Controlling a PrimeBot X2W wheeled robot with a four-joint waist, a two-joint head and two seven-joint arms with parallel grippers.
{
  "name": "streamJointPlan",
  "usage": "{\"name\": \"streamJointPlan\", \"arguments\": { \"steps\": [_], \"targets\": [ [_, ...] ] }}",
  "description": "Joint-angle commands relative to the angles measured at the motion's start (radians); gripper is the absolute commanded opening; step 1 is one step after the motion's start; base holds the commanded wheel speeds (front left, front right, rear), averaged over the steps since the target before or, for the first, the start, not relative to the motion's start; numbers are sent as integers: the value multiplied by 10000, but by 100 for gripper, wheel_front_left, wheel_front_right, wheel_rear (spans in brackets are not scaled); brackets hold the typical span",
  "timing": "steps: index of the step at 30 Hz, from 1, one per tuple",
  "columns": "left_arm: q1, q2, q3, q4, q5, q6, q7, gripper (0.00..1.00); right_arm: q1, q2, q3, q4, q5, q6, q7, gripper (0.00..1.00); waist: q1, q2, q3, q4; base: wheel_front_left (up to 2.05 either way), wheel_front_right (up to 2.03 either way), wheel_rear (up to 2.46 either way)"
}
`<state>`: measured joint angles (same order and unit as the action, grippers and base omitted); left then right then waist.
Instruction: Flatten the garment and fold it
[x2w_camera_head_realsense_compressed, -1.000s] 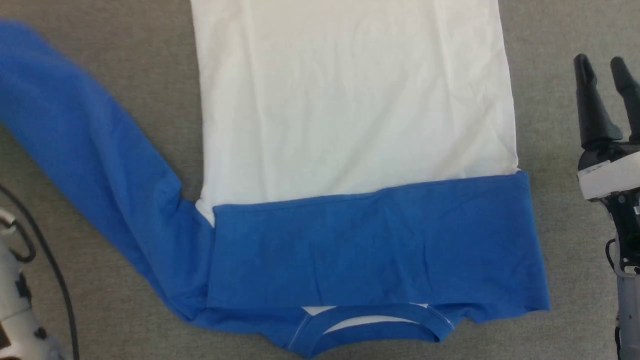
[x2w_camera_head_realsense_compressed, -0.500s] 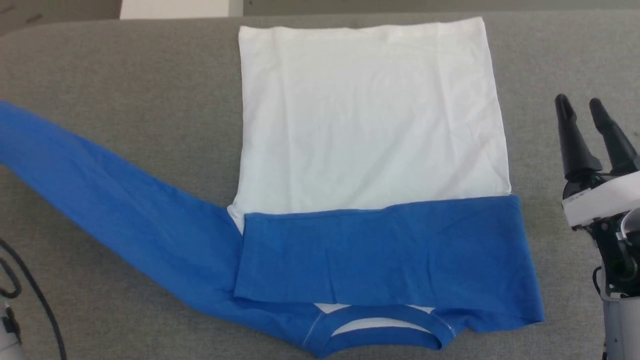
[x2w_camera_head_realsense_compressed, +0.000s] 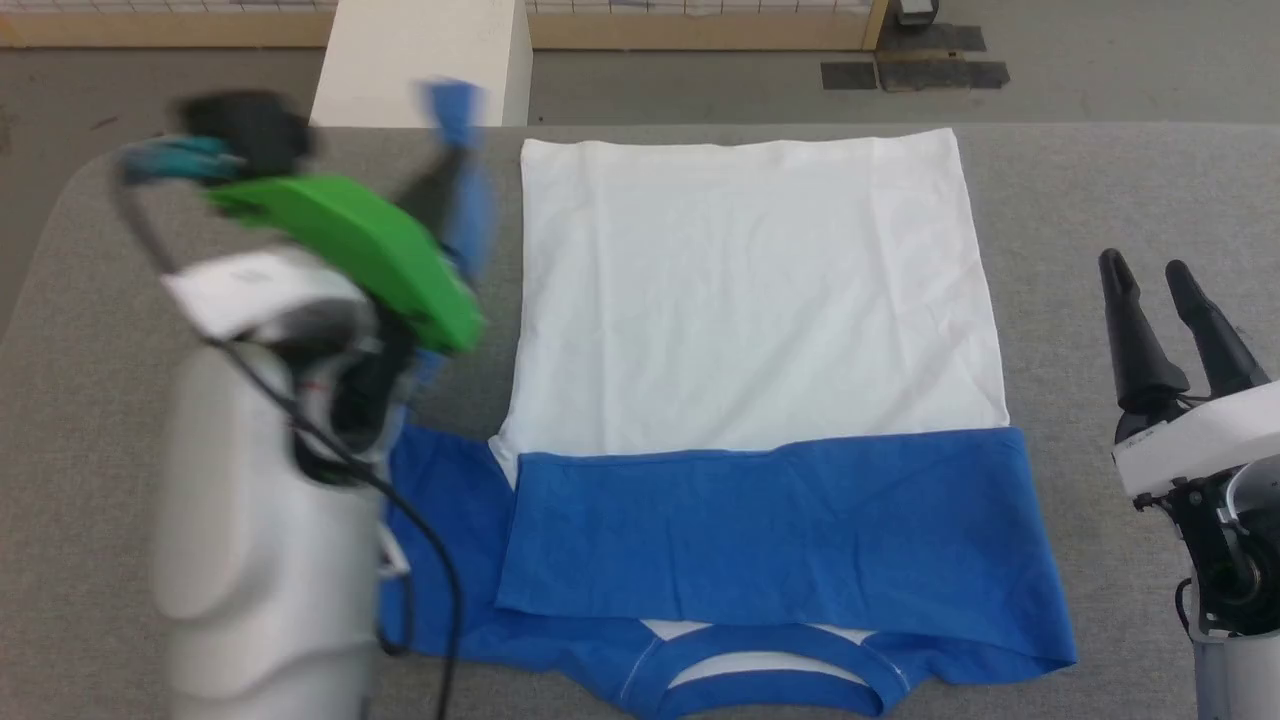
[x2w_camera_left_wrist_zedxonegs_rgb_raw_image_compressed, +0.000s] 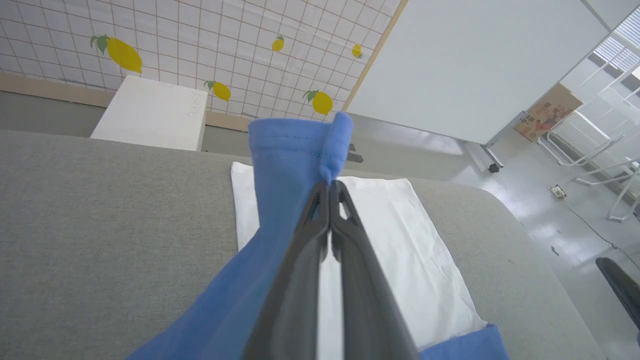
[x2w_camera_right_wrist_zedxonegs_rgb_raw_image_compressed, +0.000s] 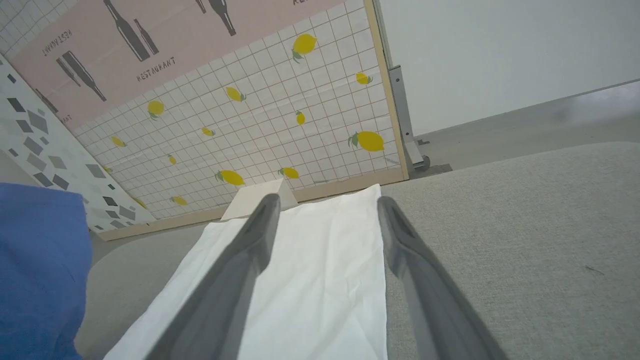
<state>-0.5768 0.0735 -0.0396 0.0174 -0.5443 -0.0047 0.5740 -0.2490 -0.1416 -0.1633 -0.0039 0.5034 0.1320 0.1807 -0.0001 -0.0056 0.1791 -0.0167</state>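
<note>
On my left, the left gripper (x2w_camera_left_wrist_zedxonegs_rgb_raw_image_compressed: 330, 186) has its jaws pressed together, pinching the cuff end of the raised sleeve (x2w_camera_left_wrist_zedxonegs_rgb_raw_image_compressed: 292, 150). In the head view that arm is blurred, and I see the blue cuff lifted above the table (x2w_camera_head_realsense_compressed: 1100, 180), just beside the left edge of the white body. From the wrist view the sleeve drapes from the fingertips down towards the bottom of the frame, off the cloth surface.

In the middle, the garment (x2w_camera_head_realsense_compressed: 740, 300) lies flat on the grey table, hem at the far side, collar (x2w_camera_head_realsense_compressed: 760, 672) at the near edge towards me. The white body is smooth with faint creases. The folded sleeve (x2w_camera_head_realsense_compressed: 780, 530) lies across the chest as a wide blue band, from the right side over to the left armpit. A white box (x2w_camera_head_realsense_compressed: 420, 60) stands beyond the far edge of the table.

On my right, the right gripper (x2w_camera_head_realsense_compressed: 1152, 285) hovers over bare table just beside the garment's right edge, its jaws spread and holding nothing.
</note>
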Motion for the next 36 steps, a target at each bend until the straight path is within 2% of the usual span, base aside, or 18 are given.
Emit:
{"name": "streamJointPlan", "arguments": {
  "steps": [1,5,10,16,22,28,36],
  "targets": [
    [265,-89,-372,-53,-100,-86,-32,0,90,59,-2,-79,-58,-13,32,100,1,56,-69,-8,0,0,0],
    [699,-220,-2287,303,-634,-134,-123,0,88,149,31,-136,-56,-13,82,100,1,56,-78,-180,0,0,0],
    [874,-229,-4803,1058,-1711,239,-803,0,61,257,-25,-103,0,-13,27,100,1,56,81,-492,0,0,0],
    [311,-231,-7141,1886,-2645,606,-1697,0,16,288,-124,-36,77,-13,-57,100,1,56,454,-934,0,0,0],
    [-470,-232,-8803,2559,-3406,815,-2410,0,-6,290,-134,126,191,-13,-208,100,1,56,837,-1310,0,0,0],
    [-945,-232,-10292,3480,-3998,908,-2349,0,-149,229,-83,253,314,-13,-387,100,1,56,1131,-1504,0,0,0],
    [-1193,-232,-11323,3946,-4876,848,-2341,0,-243,180,-63,440,341,-13,-522,100,1,56,1202,-1471,0,0,0]
  ]
}}
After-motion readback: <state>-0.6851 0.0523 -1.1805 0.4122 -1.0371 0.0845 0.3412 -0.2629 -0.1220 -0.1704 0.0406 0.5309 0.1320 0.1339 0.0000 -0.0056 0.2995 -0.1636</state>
